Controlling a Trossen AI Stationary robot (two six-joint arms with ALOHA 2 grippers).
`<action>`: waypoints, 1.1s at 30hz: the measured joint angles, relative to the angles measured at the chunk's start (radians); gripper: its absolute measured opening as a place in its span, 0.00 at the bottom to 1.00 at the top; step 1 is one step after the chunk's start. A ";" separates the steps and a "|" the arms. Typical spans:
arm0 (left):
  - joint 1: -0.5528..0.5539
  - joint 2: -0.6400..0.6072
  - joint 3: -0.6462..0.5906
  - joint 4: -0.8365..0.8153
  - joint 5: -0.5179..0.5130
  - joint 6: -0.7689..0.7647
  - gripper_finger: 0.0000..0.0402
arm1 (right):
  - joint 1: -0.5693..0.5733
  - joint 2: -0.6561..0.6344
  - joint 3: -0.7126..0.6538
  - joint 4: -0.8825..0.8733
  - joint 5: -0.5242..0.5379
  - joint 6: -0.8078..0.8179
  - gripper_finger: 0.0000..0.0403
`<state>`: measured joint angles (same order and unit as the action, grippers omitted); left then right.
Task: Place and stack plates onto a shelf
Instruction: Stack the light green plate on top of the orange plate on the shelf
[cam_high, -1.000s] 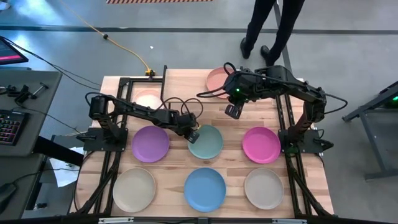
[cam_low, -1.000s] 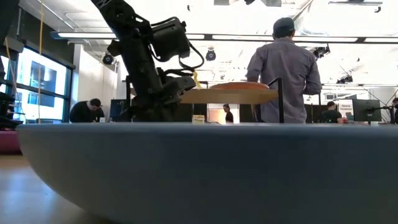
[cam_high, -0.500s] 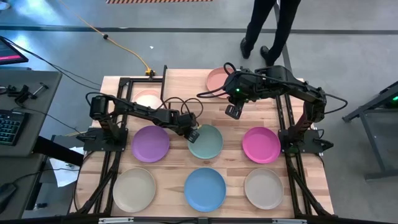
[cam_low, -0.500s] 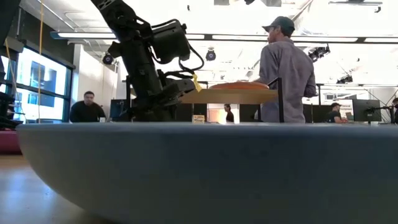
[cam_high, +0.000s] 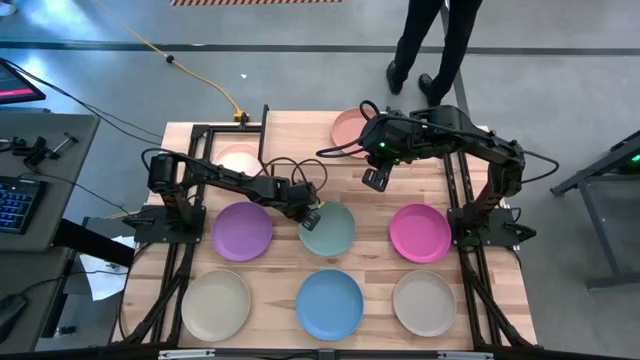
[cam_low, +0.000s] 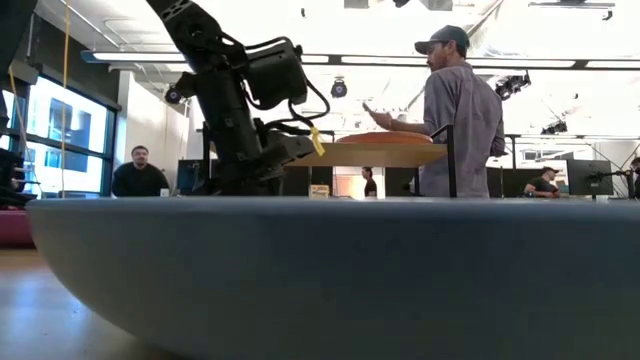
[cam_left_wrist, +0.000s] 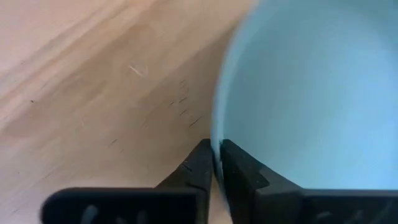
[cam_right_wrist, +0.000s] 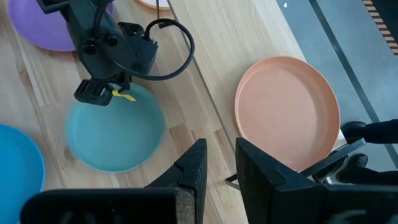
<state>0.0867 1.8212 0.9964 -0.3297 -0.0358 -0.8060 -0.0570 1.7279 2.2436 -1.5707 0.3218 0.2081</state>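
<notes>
The teal plate (cam_high: 332, 232) (cam_left_wrist: 311, 93) lies in the middle of the table. My left gripper (cam_high: 312, 217) (cam_left_wrist: 214, 165) is shut on its rim. At the far edge stands the shelf (cam_low: 370, 154) with a pale pink plate (cam_high: 350, 127) (cam_right_wrist: 286, 112) on top. My right gripper (cam_high: 373, 180) (cam_right_wrist: 221, 168) hovers open between the shelf and the teal plate, nothing between its fingers. A second pale pink plate (cam_high: 238, 158) lies at the far left, partly hidden by my left arm. My left gripper pinches the teal plate's rim (cam_left_wrist: 216, 149) on its far-left side, one finger (cam_left_wrist: 242, 174) inside the plate and the other (cam_left_wrist: 196, 171) outside. The fingers come slanting down from the table's left. Whether the plate's underside is still on the table I cannot tell.
Purple (cam_high: 242, 231) and magenta (cam_high: 420, 232) plates flank the teal one. Along the near edge lie a beige plate (cam_high: 215, 305), a blue plate (cam_high: 330, 303) (cam_low: 320, 270) and another beige plate (cam_high: 424, 302). A person (cam_high: 430, 50) stands beyond the far edge.
My left gripper has shut on the teal plate's rim, and the plate has shifted a little toward the table's left. My right arm has kept still.
</notes>
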 joint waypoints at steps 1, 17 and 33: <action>0.000 -0.004 -0.001 0.002 0.007 0.005 0.02 | 0.000 0.000 0.000 0.000 0.000 0.000 0.16; -0.011 -0.206 -0.001 -0.009 -0.006 0.046 0.00 | 0.000 0.000 0.000 0.000 -0.006 0.020 0.16; 0.105 -0.541 -0.001 -0.012 -0.080 0.206 0.00 | -0.023 0.000 0.000 0.069 0.051 0.107 0.16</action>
<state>0.1916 1.2799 0.9955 -0.3413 -0.1159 -0.6003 -0.0801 1.7279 2.2433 -1.5018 0.3732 0.3156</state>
